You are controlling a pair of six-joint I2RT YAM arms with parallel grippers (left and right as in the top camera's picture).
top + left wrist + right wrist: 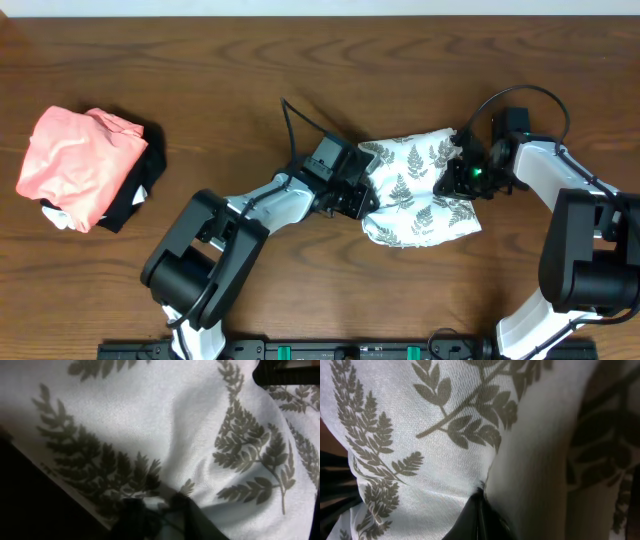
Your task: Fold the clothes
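The clothes (415, 190) lie as a folded white bundle printed with grey fern leaves, right of the table's middle. My left gripper (362, 200) is at the bundle's left edge. In the left wrist view its two dark fingers (132, 517) stand a little apart, with a fold of the fern fabric (200, 435) showing in the gap, so the left gripper (159, 506) is open. My right gripper (452, 180) is at the bundle's right side. In the right wrist view the right gripper (481, 495) is pinched shut on a ridge of the fabric (420, 450).
A salmon-pink folded garment (75, 160) lies on a black folded cloth (142, 185) at the table's left. Both arms reach in from the near edge, and a black cable (520, 95) loops above the right wrist.
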